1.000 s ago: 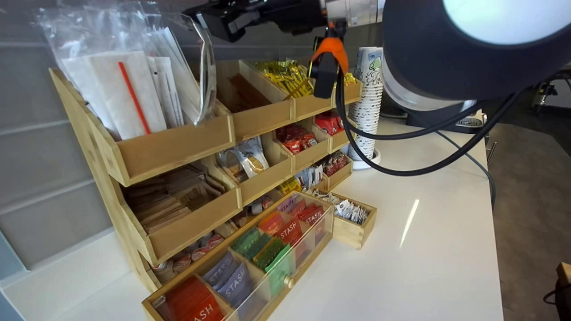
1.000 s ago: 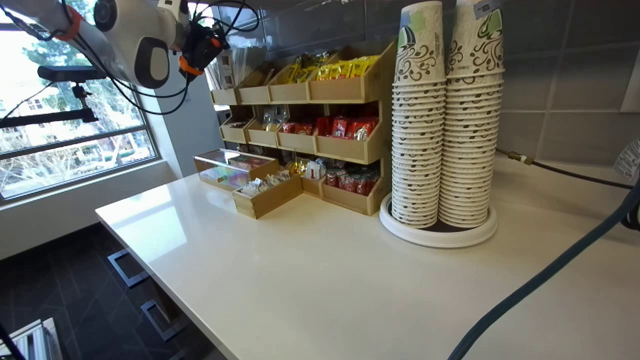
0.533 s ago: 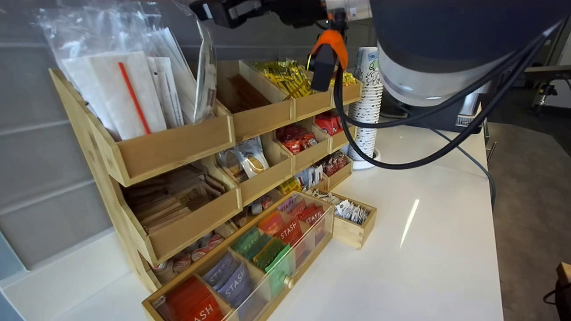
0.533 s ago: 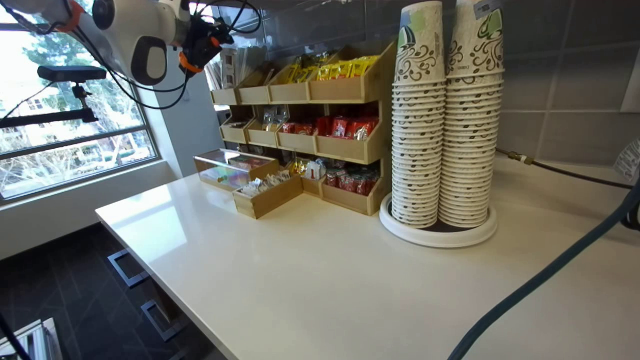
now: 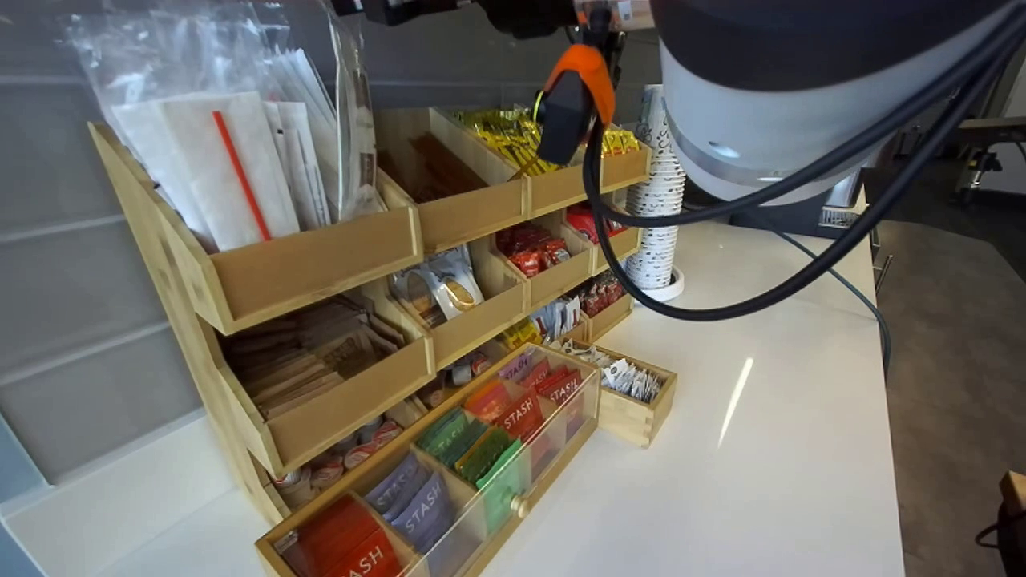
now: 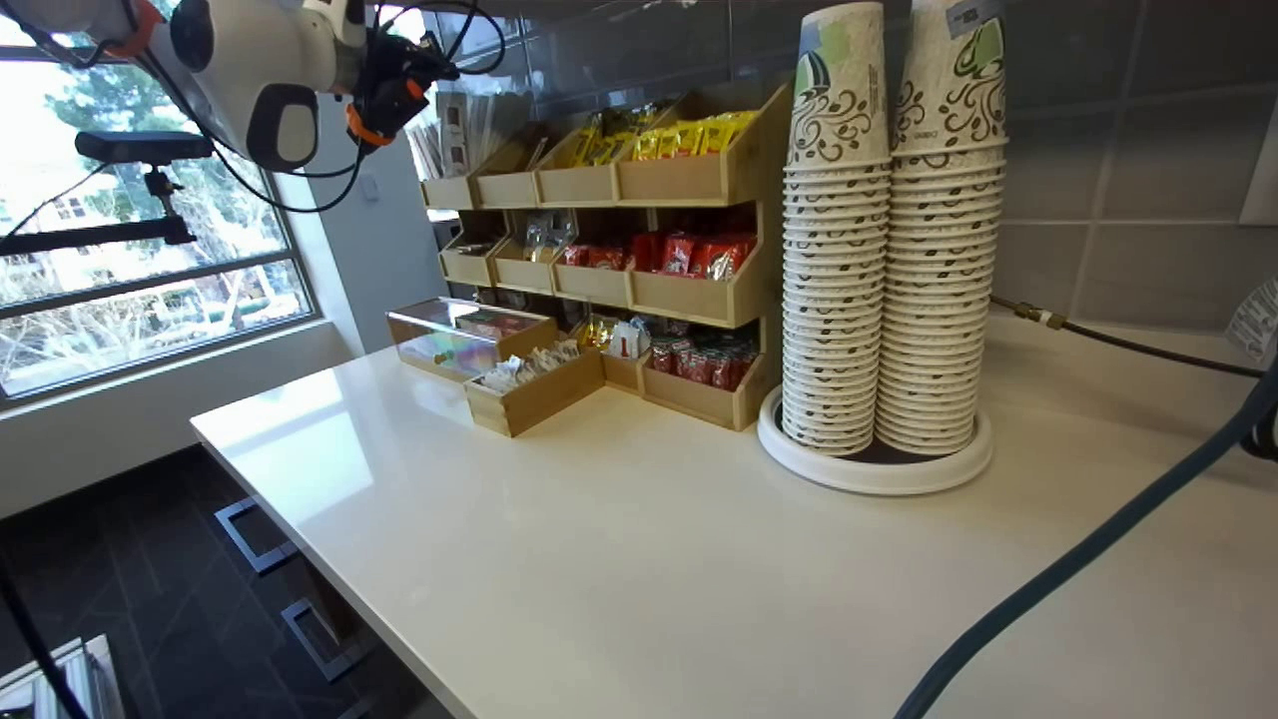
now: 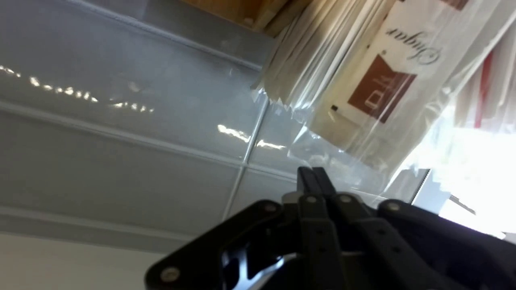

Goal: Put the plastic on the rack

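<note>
The fingers point(image 7: 307, 183) meet at the plastic bag point(image 7: 387, 100); any grip is unclear. The bag stands at the wooden rack point(image 5: 473, 213).

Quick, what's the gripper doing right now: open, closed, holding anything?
Gripper: closed, apparently pinching the end of the clear plastic; the wrist view shows the fingertips together right at it.

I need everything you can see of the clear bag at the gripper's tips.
The clear plastic bag is glossy, crinkled film; through it shows a white packet printed "Sugar", with a brown block. It stands roughly upright, its lower end apparently in a top-tier end bin of the wooden rack, beside another clear bag with a red stick. At its top, the closed gripper seems to pinch the film.
</note>
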Controlling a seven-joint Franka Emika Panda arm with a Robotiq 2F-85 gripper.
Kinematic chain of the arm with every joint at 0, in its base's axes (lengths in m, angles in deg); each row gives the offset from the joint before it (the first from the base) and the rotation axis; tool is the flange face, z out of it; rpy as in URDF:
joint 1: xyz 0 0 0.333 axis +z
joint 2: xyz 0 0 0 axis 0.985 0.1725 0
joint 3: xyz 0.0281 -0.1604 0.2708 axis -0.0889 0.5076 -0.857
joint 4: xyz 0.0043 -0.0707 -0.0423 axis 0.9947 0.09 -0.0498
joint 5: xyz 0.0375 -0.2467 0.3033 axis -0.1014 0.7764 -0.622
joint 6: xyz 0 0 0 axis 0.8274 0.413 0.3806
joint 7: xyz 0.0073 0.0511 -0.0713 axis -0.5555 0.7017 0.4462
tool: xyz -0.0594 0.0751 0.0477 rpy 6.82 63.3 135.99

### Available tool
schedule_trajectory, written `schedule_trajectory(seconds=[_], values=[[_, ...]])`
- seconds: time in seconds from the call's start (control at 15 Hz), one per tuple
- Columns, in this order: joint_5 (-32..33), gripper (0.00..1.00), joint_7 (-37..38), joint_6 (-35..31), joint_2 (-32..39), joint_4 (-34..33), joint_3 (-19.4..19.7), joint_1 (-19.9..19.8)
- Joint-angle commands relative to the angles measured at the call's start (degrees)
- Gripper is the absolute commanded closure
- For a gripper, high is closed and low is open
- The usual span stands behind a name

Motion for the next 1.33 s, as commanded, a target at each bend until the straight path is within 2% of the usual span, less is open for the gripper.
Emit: schedule_trajectory(seconds=[0.0, 0.4, 1.27], values=[[-4.6, 1.0, -4.8, -3.3, 3.4, -4.0, 0.7, 2.4], [-8.3, 1.0, -8.5, -7.6, 5.1, -6.8, 1.3, 3.2], [-6.8, 1.0, -14.8, -5.3, 6.6, -7.3, 1.1, 4.4]])
